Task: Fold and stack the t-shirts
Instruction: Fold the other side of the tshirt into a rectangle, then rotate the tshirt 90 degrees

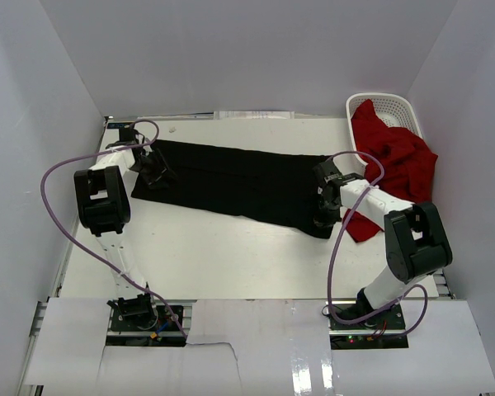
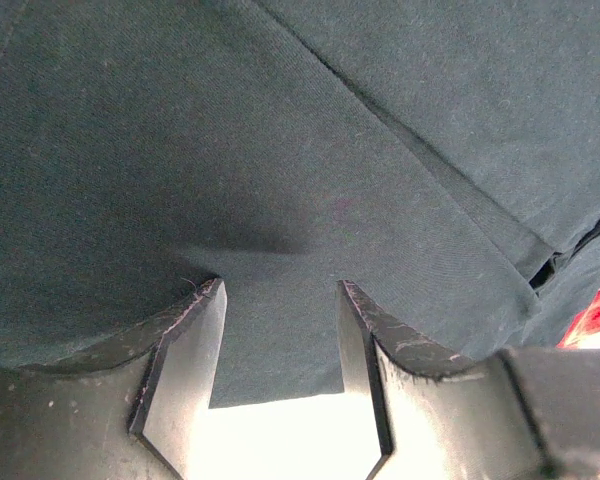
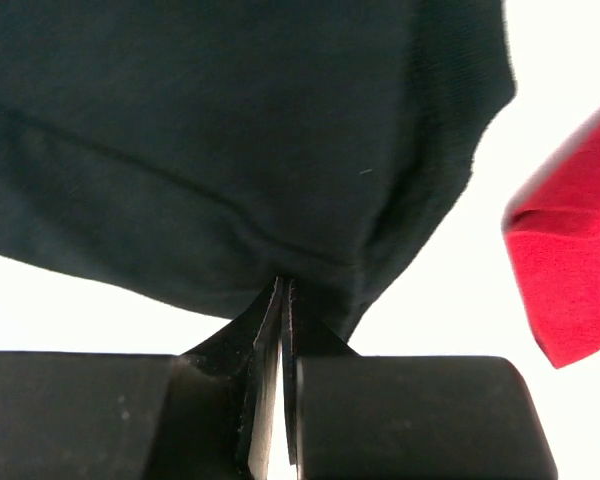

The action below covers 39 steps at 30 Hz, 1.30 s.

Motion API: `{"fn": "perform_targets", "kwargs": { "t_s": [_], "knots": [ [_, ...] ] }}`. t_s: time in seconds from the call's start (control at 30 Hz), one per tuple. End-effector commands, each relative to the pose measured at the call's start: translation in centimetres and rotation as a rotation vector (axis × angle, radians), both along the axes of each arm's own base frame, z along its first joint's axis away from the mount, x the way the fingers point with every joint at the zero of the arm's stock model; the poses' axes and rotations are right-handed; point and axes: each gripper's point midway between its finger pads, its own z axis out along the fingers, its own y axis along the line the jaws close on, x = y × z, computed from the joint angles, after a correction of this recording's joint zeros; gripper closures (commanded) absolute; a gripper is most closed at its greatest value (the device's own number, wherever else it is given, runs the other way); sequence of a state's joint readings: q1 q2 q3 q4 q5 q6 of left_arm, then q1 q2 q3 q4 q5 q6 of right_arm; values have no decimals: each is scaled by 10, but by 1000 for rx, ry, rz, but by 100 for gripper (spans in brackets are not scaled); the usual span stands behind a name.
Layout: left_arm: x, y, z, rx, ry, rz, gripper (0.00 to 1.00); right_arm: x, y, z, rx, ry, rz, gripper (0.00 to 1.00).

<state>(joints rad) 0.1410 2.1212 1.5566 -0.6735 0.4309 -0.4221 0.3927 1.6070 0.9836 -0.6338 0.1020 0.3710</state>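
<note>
Black shirt (image 1: 231,186) flat mid-table, red shirt (image 1: 396,161) spilling from basket (image 1: 406,105). Right gripper (image 3: 282,287) pinched on black's edge. Left gripper (image 2: 280,290) jaws apart at the far end. We'd close left before lifting, then raise both evenly.

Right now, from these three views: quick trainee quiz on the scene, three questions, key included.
1. True or false: the right gripper is shut on an edge of the black t-shirt.
2. Where is the red t-shirt? A) folded on top of the black one. B) hanging out of the white basket. C) under the black one.
3. Fill in: the left gripper has its jaws ___ over the black cloth.

Key: 1 true; 2 B; 3 open.
</note>
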Motion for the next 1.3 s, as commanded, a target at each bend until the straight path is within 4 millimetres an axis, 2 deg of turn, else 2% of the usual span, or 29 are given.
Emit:
{"fn": "perform_targets", "kwargs": {
  "t_s": [0.0,0.2,0.33,0.57,0.67,0.7,0.73,0.8,0.83,0.9,0.93,1.0,1.03,1.07,1.1,1.13,1.17,1.2,1.27],
  "knots": [
    [6,11,-9,66,-3,1,41,6,-17,-6,-53,-7,-41,92],
    [1,15,-23,92,29,7,41,-1,-32,-27,-77,75,-85,92],
    [-1,20,-23,114,31,16,41,2,-40,-35,-85,93,-104,92],
    [-7,34,-19,160,46,53,40,31,-52,-37,-89,86,-159,92],
    [-15,45,-19,169,61,81,40,52,-56,-35,-85,66,-182,92],
    [-18,46,-19,173,66,87,40,67,-55,-28,-78,40,-189,92],
    [-22,50,-17,174,69,98,40,71,-58,-33,-83,61,-196,92],
    [-28,55,-16,185,75,111,40,84,-58,-31,-75,56,-199,92],
    [-33,58,-14,189,79,119,40,100,-58,-29,-68,46,-205,92],
    [-40,61,-13,197,88,132,40,118,-55,-25,-59,31,-201,92],
    [-43,62,-12,197,93,137,40,138,-51,-21,-51,6,-200,92],
    [-53,59,-9,190,103,145,40,151,-49,-18,-49,10,-188,92],
    [-57,56,-6,179,107,147,40,156,-48,-27,-55,31,-186,92],
    [-64,54,-2,172,107,151,40,174,-44,-16,-40,-6,-182,92],
    [-67,51,1,158,108,166,40,179,-42,-23,-36,6,-177,92],
    [-72,47,3,142,113,170,40,185,-37,-23,-12,1,-169,92],
    [-79,43,8,125,113,178,41,200,-31,-15,13,-35,-163,92],
    [-83,38,11,101,115,188,41,205,-28,-22,24,-26,-157,92],
    [-90,29,17,59,111,194,41,221,-19,-17,70,-55,-152,92]
  ]
}}
